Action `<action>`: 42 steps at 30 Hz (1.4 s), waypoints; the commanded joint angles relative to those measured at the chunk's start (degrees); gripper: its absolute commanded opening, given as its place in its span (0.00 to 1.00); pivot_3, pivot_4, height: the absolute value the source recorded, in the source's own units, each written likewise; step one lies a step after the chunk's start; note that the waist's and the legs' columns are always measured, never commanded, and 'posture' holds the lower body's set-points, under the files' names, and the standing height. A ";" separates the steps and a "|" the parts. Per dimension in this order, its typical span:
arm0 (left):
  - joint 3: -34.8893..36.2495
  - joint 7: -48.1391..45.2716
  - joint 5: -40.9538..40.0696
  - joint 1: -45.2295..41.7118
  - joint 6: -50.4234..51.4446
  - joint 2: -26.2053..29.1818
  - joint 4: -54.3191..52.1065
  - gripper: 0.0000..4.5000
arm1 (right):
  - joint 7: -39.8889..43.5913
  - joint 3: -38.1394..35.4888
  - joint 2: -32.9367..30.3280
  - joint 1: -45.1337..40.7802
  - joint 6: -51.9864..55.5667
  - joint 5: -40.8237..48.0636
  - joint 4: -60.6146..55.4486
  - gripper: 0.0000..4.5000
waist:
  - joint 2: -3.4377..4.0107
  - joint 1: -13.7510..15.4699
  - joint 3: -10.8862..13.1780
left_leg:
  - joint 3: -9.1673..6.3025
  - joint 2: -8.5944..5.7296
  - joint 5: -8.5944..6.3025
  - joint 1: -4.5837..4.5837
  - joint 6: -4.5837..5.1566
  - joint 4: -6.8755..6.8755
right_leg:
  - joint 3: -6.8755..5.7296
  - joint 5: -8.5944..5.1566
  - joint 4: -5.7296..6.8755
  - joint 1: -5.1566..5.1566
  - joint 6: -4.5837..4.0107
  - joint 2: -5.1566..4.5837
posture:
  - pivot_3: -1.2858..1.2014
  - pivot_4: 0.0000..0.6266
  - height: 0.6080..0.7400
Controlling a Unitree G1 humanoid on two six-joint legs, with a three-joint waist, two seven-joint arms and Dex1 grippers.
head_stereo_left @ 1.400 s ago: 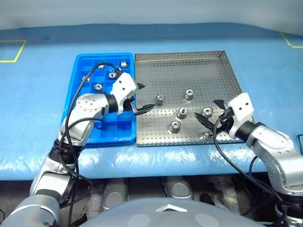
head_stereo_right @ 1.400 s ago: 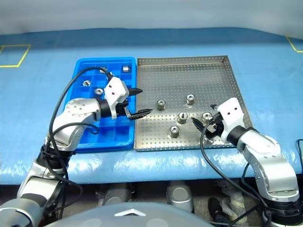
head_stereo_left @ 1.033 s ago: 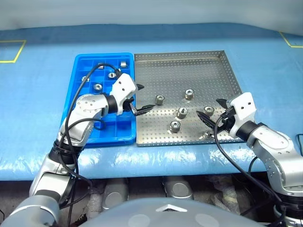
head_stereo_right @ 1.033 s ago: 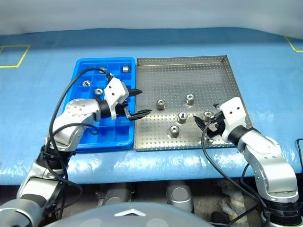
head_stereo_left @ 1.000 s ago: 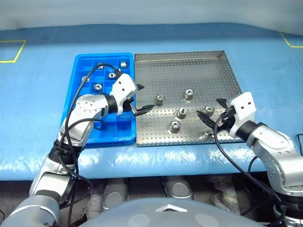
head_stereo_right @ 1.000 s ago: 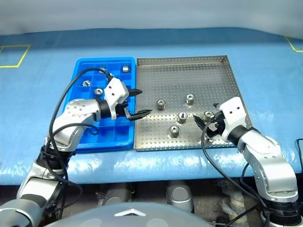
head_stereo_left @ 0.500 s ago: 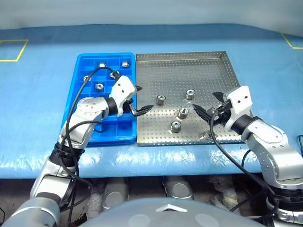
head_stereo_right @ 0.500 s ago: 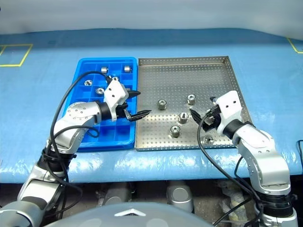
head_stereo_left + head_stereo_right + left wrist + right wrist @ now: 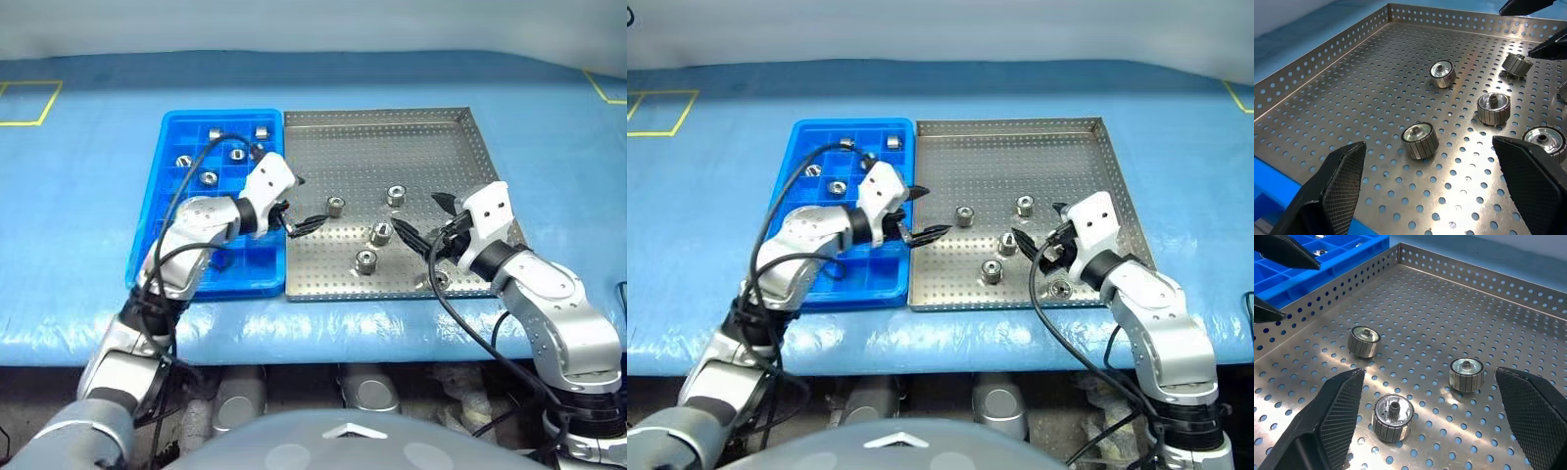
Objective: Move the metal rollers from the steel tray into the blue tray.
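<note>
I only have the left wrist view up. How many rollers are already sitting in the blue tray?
Observer: At least four metal rollers lie in the blue tray, all in its far compartments.
Operator: Is the right gripper holding one?
Observer: No, the right gripper is open and empty over the steel tray.
Operator: Where is my left gripper overall?
Observer: The left gripper is open, just inside the steel tray's left rim, beside the blue tray.
</note>
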 commanded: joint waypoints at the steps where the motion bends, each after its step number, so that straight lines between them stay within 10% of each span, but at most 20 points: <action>1: -2.57 2.70 3.88 -5.42 1.08 -3.61 7.25 1.00 | -0.76 -0.62 0.63 0.65 -1.84 -0.44 -1.23 1.00 | 0.00 -0.19 0.00 | 0.00 -0.01 -0.02 0.01 0.03 0.04 | 0.00 0.01 0.00 0.03 0.01 0.00 | 0.43 0.24 1.00; 11: -8.73 6.28 12.83 -11.75 2.73 -9.49 24.26 1.00 | -3.03 -2.04 2.29 3.78 -3.39 -1.27 -3.07 1.00 | 0.07 -2.85 -0.04 | 0.06 0.00 -0.13 0.00 0.22 0.05 | 0.10 0.01 -0.02 -0.02 0.02 0.02 | 0.41 0.24 1.00; 21: -5.60 6.68 12.58 -9.25 2.81 -11.07 23.09 0.38 | -3.43 -1.36 2.55 4.14 -4.50 -2.36 -2.10 1.00 | 0.16 -4.13 -0.10 | 0.10 0.00 -0.13 0.07 0.22 0.09 | 0.16 0.04 -0.01 0.06 0.08 0.02 | 0.41 0.24 1.00; 33: 19.63 9.55 -4.75 -4.90 3.03 -11.70 2.59 0.38 | -1.28 1.67 3.10 0.94 -6.76 -2.63 0.68 1.00 | 0.17 -3.50 -0.09 | 0.18 0.03 -0.13 -0.07 0.22 0.08 | 0.24 0.05 0.05 -0.13 0.09 0.02 | 0.44 0.24 1.00; 42: 25.51 26.33 8.41 4.65 14.87 4.52 -7.85 0.38 | -0.45 2.95 3.62 0.04 -7.36 -2.98 2.92 1.00 | 0.13 -2.10 -0.07 | 0.21 0.02 -0.16 0.07 0.27 0.11 | 0.33 0.05 0.04 -0.02 0.10 0.05 | 0.46 0.24 1.00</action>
